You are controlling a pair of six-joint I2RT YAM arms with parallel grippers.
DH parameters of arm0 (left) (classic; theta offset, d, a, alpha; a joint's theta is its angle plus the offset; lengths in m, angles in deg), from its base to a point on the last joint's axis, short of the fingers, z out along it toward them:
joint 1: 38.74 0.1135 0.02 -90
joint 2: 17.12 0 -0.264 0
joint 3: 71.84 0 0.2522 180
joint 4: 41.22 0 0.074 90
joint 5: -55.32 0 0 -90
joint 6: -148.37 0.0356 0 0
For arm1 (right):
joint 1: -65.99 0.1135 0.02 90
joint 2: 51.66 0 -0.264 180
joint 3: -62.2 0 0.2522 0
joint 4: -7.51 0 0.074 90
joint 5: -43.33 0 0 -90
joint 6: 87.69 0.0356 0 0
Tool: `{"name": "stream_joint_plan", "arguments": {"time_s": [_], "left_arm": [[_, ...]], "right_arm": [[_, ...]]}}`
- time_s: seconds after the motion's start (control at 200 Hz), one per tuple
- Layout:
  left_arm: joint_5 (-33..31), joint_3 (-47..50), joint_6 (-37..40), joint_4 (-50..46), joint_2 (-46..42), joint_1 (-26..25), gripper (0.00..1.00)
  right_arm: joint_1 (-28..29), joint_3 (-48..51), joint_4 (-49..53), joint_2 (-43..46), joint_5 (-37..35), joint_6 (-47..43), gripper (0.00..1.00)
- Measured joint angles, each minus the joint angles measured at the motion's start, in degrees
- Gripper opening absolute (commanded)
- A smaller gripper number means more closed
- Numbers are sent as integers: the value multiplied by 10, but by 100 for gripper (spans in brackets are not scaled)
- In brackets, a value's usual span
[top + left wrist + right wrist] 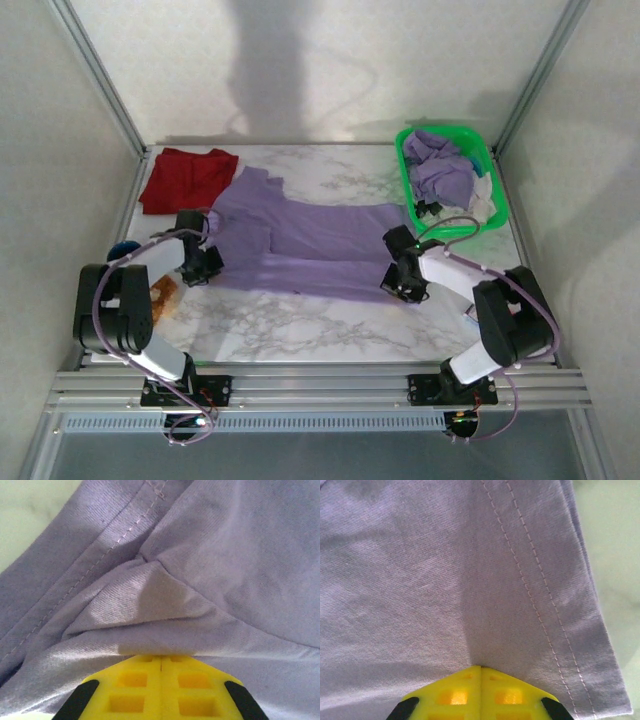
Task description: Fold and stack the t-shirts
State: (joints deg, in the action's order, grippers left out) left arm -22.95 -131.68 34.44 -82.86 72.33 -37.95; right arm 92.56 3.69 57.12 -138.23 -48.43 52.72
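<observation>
Top view: a purple t-shirt (300,245) lies spread across the middle of the marble table (330,325), its long axis running left to right. A folded red t-shirt (188,178) rests at the far left corner, just beside the purple one. A green basket (403,165) at the far right holds a heap of clothes (445,175), mostly purple.

The left gripper (203,263) sits at the shirt's left end and the right gripper (402,280) at its right end, both low against the near edge of the cloth.

Left wrist view: the left gripper (161,657) has its yellow fingers (132,680) pressed together with no gap between them. Purple cloth is pinched at the tips, and folds radiate from the grip, near a stitched hem.

Right wrist view: the right gripper (481,669) is likewise clenched, its fingers (452,697) meeting along a thin line. It grips the purple cloth just beside the double-stitched hem, and a crease rises from the tips.
</observation>
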Motion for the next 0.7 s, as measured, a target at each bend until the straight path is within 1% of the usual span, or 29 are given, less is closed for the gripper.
{"name": "stream_joint_plan", "arguments": {"time_s": [0.075,0.195,0.33,0.431,0.561,0.696], "left_arm": [[0,16,-9,-4,-17,-6,0],[-6,33,-25,-19,-40,-15,0],[-19,49,-42,-60,-69,-30,0],[-22,50,-50,-93,-96,-33,0],[-20,18,-62,-125,-120,-35,0],[-17,-29,-66,-114,-120,-42,0]], "right_arm": [[0,15,7,17,4,0,0],[0,17,16,20,6,-1,0],[0,30,25,37,14,-3,0],[0,35,59,63,21,-11,0],[5,6,95,83,34,-23,0],[11,-36,94,75,45,-37,0]]}}
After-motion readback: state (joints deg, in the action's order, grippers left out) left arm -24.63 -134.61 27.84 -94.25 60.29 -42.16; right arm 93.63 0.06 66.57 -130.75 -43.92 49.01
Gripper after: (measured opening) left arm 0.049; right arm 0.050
